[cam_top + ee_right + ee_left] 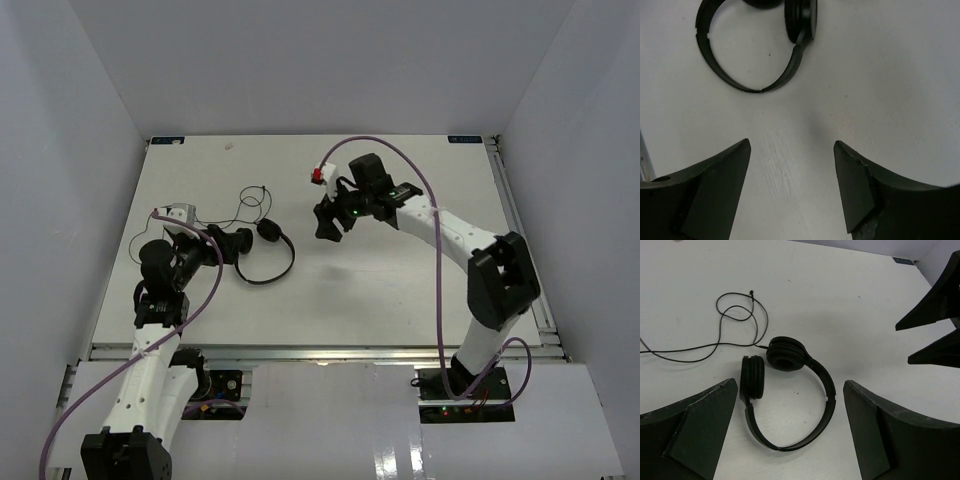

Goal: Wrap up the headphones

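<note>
Two grippers: my left gripper and right gripper, both spread wide, holding zip.
Headphones: small black on-ear headphones flat on the white table, right below my left gripper.
Cord: thin black cord looped loose beside them.

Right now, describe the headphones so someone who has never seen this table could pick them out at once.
On the white table, look at the left half, in front of the left gripper. The headphones lie there: a thin black curved headband joining two round padded earcups. Their hair-thin black cord loops over the table, unlike the thick purple cables on the arms.
</note>
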Controlling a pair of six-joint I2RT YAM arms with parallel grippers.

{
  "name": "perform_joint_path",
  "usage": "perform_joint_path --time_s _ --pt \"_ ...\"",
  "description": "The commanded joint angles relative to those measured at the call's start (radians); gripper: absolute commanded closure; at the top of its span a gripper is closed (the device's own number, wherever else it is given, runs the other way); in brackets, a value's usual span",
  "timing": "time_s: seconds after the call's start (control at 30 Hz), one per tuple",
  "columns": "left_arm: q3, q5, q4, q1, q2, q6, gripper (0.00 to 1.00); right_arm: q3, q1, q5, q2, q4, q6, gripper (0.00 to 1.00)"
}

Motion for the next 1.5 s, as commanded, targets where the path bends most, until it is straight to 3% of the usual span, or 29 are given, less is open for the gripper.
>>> perform_joint_path --time_s 0.0,0.23,0.63,1.13,1.47 --pt "0.039 -0.191 -0.056 -0.005 -0.023 0.018 0.02 0.217 0.095 0.1 0.195 0.07 0.221 0.22" --pt "0.045 -0.337 -0.101 -0.005 -0.062 0.022 0.02 0.547 0.156 0.172 0.522 -0.002 0.287 0.21" --pt "0.048 -0.296 -0.089 -0.005 -0.055 0.02 0.02 0.476 0.19 0.295 0.554 -0.009 0.204 0.26" --pt "0.047 -0.288 -0.087 -0.005 -0.062 0.022 0.02 0.39 0.217 0.319 0.538 0.033 0.207 0.53" --pt "0.045 -0.284 -0.086 -0.005 -0.058 0.024 0.02 0.371 0.208 0.33 0.512 0.044 0.223 0.84"
